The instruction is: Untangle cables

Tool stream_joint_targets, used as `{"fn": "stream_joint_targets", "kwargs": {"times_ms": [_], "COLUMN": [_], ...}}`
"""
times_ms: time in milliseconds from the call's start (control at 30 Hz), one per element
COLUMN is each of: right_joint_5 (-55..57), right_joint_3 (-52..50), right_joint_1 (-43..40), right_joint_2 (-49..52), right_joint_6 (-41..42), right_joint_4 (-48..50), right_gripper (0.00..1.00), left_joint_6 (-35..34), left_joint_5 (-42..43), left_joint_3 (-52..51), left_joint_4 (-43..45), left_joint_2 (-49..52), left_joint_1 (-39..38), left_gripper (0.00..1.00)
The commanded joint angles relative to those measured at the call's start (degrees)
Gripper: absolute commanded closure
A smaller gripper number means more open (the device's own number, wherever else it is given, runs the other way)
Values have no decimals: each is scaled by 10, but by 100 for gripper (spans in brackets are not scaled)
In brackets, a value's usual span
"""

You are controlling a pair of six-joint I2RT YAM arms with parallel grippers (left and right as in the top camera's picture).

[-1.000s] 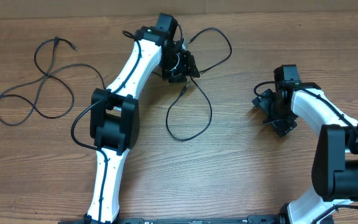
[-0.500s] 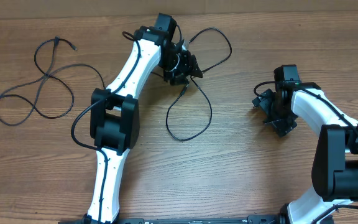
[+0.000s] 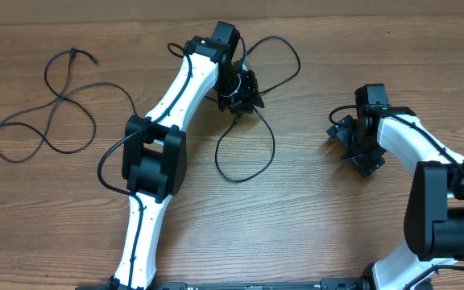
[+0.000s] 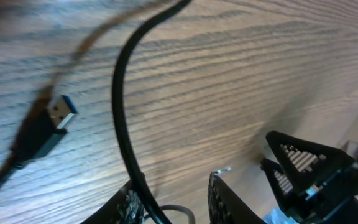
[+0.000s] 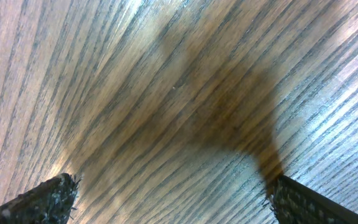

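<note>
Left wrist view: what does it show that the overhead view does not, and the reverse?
Only the left wrist view shows the blue inside of the USB plug, and the cable running between the fingers of the left gripper, jaws apart. Only the overhead view shows the second cable, lying apart on the left of the wooden table, and the whole loop of the first. Both show that first cable at the left gripper, and the table.
</note>
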Motion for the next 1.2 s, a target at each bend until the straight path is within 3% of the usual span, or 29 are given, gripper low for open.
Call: {"fn": "stream_joint_targets", "kwargs": {"times_ms": [0,433,800,1033,1167], "right_joint_5": [5,5,5,5,5], "right_joint_3": [-28,-28,-28,-28,-28], "right_joint_1": [-3,-3,-3,-3,-3], "right_joint_2": [21,21,21,21,21], "right_joint_6": [0,0,0,0,0], "right_joint_4": [7,7,6,5,5], "right_gripper": [0,0,0,0,0], "left_joint_6": [-14,-33,-29,17,42], "left_joint_5": [-32,-49,-51,-54,-108], "left_joint_3": [-1,-1,-1,-1,-1], "left_joint_4": [-1,11,12,12,12], "left_joint_2": [8,8,8,8,8], "left_joint_1": [-1,-6,-8,-8,-8], "left_gripper": [68,72,96,96,96]}}
